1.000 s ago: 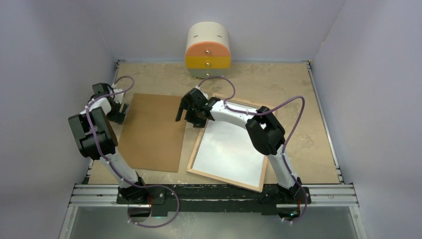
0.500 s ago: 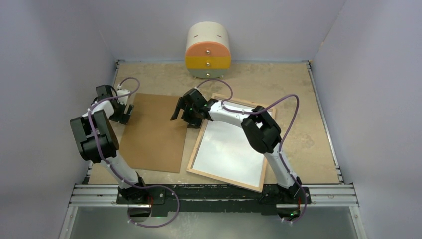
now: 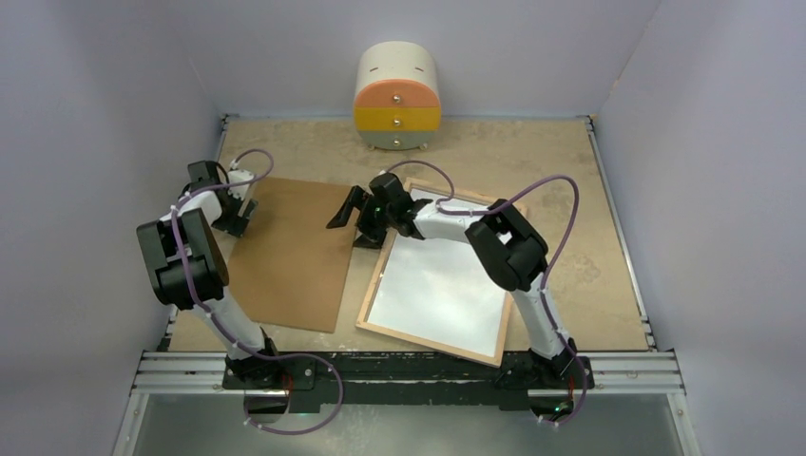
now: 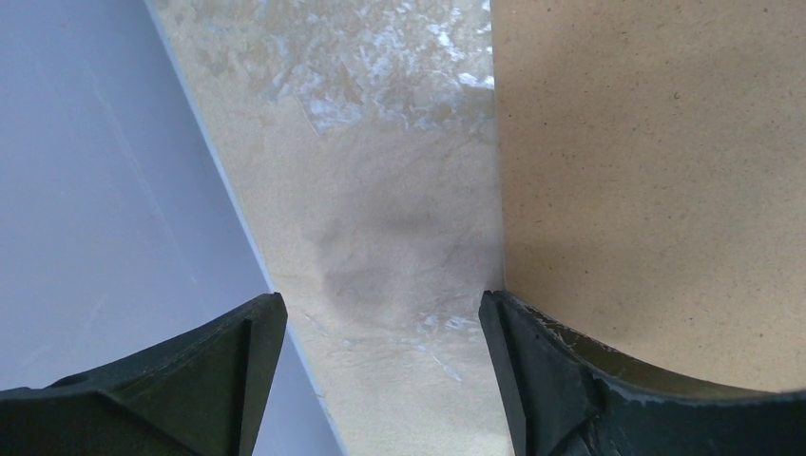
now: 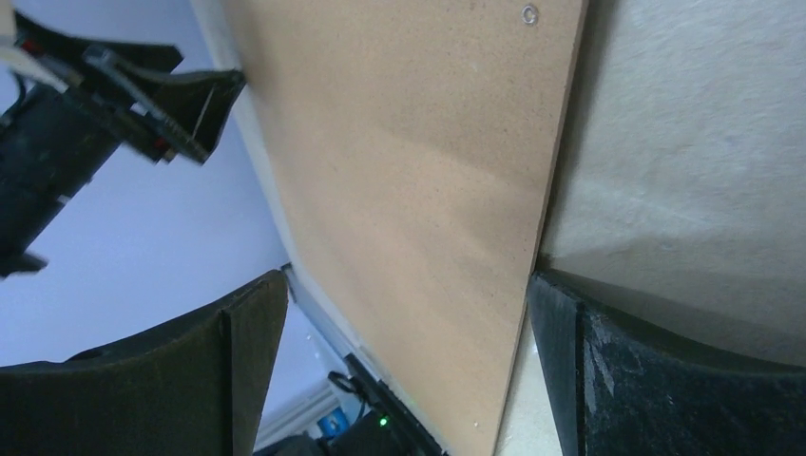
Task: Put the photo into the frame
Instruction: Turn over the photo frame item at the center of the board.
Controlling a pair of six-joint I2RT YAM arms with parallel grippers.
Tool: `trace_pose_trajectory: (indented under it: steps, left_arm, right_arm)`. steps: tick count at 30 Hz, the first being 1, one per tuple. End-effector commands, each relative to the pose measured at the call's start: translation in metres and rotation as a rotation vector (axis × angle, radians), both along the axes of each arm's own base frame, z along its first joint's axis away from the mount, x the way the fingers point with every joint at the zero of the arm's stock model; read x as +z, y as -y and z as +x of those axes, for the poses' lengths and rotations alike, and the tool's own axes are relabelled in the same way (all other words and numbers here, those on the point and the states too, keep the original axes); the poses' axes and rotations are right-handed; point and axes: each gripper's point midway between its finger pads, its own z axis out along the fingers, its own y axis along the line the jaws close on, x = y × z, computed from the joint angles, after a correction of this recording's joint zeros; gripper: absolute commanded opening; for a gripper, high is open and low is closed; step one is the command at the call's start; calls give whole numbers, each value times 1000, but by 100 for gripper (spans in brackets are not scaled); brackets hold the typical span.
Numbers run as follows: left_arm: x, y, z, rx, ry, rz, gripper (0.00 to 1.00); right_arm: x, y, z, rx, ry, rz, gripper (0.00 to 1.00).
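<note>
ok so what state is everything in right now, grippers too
frame: lying flat, pale pane showing, no print in it
photo: not visible in any view
backing board: lying flat, out of the frame, to its left
drawer unit: upright, all three drawers shut
left gripper: open, empty, at the board's left edge
right gripper: open, empty, over the board's right edge
</note>
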Motion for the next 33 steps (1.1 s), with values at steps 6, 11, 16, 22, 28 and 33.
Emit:
trace_pose_trajectory:
  steps: [6,11,16,22,28,33]
  left_arm:
    - [-51,91,-44,-140,-231,-343,82]
    - [-52,91,-44,-145,-238,-344,81]
    - [-45,91,-41,-148,-223,-343,81]
    - [-40,89,-35,-145,-207,-335,81]
    - [-14,87,-12,-149,-123,-332,87]
    - [23,97,4,-191,-48,-334,94]
  right_arm:
    - [206,-43,-59,294,281,766,95]
    - [207,-38,-69,338,284,808,93]
    - [186,-36,-70,330,275,696,90]
    - [167,-24,-54,224,314,467,77]
    - [128,8,-37,93,258,119,29]
    - [99,27,-37,12,137,-33,0]
